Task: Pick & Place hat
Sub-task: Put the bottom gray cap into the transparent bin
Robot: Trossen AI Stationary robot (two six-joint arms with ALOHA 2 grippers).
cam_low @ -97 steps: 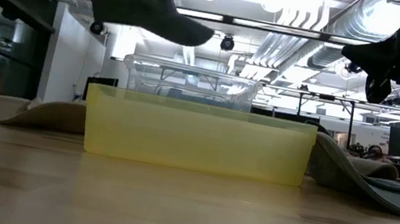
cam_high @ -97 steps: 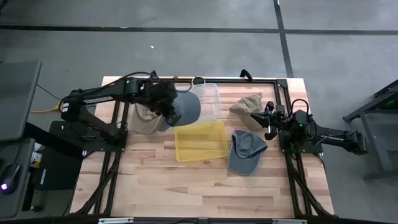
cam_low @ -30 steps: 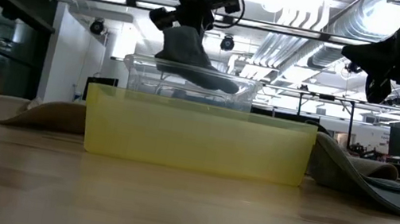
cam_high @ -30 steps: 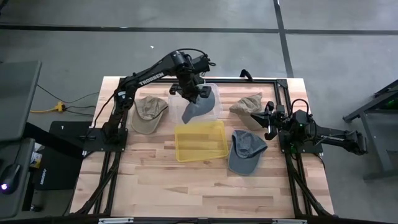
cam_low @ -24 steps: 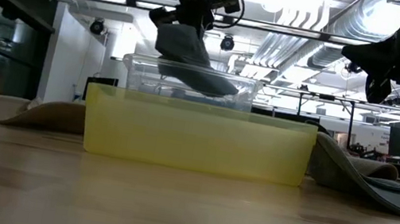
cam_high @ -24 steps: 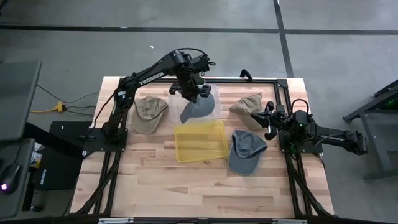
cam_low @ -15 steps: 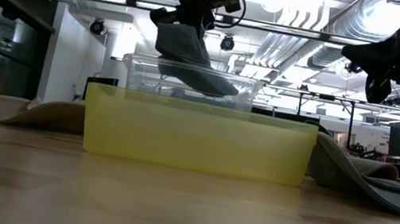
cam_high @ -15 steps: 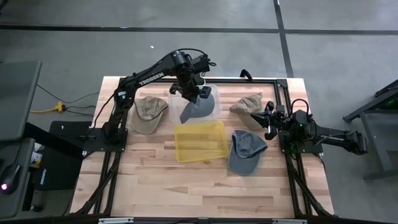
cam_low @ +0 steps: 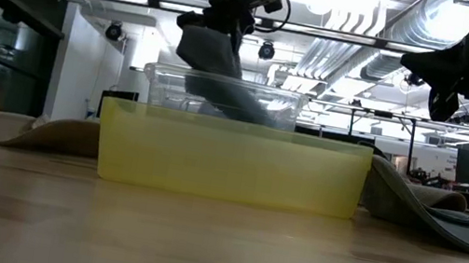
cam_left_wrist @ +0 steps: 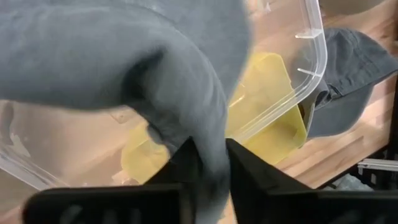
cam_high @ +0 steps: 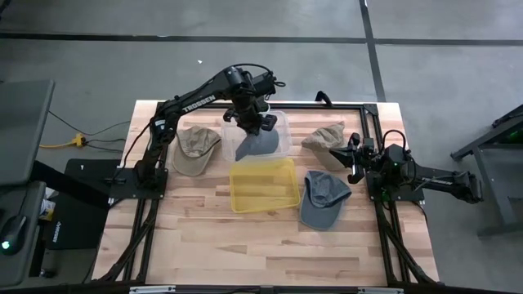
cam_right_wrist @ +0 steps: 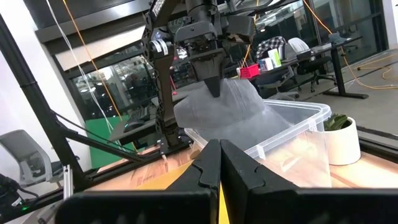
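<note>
High view: left hand (cam_high: 254,122) clamps grey hat (cam_high: 257,144), lowered into clear bin (cam_high: 283,131). Placement step; next, release. Right hand (cam_high: 354,163) beside bin, fingers together, empty.

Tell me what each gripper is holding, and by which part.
The left gripper pinches the grey hat by a fold of its fabric, above the clear bin. The right gripper holds nothing.

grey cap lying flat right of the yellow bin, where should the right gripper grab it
Probably the brim edge of the grey cap, coming from above on the side nearest the right gripper. The cap lies flat and open on the table, so the crown offers little to pinch, while the brim is a thin, stiff lip.
</note>
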